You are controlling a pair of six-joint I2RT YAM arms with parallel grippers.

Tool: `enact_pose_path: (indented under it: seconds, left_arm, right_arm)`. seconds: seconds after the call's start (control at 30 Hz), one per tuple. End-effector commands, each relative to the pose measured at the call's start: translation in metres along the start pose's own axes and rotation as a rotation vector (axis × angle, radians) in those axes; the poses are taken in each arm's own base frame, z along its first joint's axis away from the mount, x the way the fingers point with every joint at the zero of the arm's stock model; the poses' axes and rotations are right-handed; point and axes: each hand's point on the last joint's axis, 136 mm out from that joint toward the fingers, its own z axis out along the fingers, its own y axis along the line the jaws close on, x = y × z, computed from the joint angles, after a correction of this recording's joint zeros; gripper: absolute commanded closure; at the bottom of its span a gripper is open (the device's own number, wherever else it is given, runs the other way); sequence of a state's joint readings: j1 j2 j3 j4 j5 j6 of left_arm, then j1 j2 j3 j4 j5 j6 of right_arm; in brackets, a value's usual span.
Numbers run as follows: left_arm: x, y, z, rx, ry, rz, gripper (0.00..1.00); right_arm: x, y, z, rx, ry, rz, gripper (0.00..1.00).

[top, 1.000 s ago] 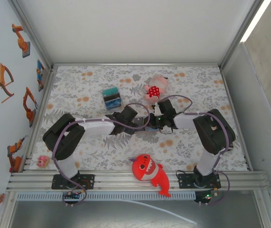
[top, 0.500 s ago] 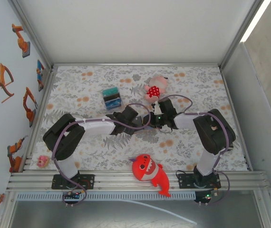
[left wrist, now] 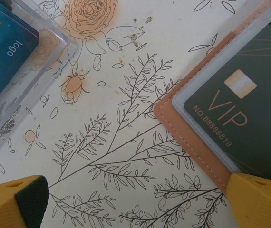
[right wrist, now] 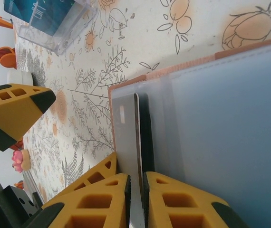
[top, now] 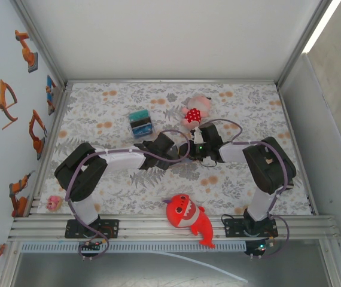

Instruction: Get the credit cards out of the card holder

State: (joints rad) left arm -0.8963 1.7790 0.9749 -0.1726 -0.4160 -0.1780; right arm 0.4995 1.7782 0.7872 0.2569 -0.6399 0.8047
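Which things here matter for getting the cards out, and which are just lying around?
In the job: card holder, VIP card, right gripper part open around a card.
Lying about: red shark plush, pink doll, clear case, small pink toy.

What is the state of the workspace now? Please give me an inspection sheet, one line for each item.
surface: floral cloth, flat, nothing spilled seen.
job's things: card holder lies open on the cloth; dark credit card marked VIP in its clear sleeve.
clutter: clear box with teal cards; pink doll; red shark plush; small pink toy at the left edge.
end effectors: left end effector wide open, low beside the holder; right end effector part open around the credit card edge.
cables: purple cables along both arms, looping near the wrists.
surroundings: white walls; orange robot stickers on the left wall; metal rail at the near edge.
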Motion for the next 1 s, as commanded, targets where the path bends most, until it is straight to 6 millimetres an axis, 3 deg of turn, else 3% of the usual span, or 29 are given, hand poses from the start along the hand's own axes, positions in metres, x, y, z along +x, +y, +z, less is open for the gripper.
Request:
enact_pose_path:
  seconds: [0.0,0.43,0.6,0.8,0.97]
  left_arm:
    - [0.003,-0.007,0.003,0.012,0.023,0.013,0.03]
    - [0.004,-0.007,0.003,0.007,0.029,0.022,0.03]
    - [0.003,-0.007,0.003,0.009,0.030,0.019,0.03]
    - [0.002,-0.008,0.003,0.011,0.029,0.017,0.03]
    - [0.003,-0.007,0.003,0.008,0.033,0.018,0.03]
  right_arm:
    - [0.006,0.006,0.002,-0.048,0.026,-0.002,0.87]
    - [0.010,0.001,0.008,-0.067,0.038,0.019,0.87]
    - [0.011,-0.005,0.008,-0.038,0.040,0.032,0.75]
    - [0.014,-0.024,0.005,0.078,0.034,0.038,0.73]
    - [0.015,-0.034,0.000,0.151,0.037,0.026,0.65]
